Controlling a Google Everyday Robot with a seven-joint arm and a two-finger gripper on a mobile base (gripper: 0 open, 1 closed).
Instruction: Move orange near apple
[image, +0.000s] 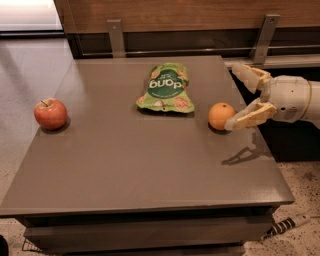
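Observation:
The orange (220, 115) sits on the grey-brown table (140, 165) at the right side. The red apple (50, 113) with a short stem stands near the table's left edge, far from the orange. My gripper (234, 96) comes in from the right, just right of the orange. It is open, with one cream finger (248, 117) higher than the orange, off its near right side, and the other finger (248, 74) behind it, further back. It holds nothing.
A green snack bag (165, 88) lies flat at the back middle of the table, left of the orange. A wooden wall with metal brackets (116, 36) runs behind. A power strip (290, 224) lies on the floor at the lower right.

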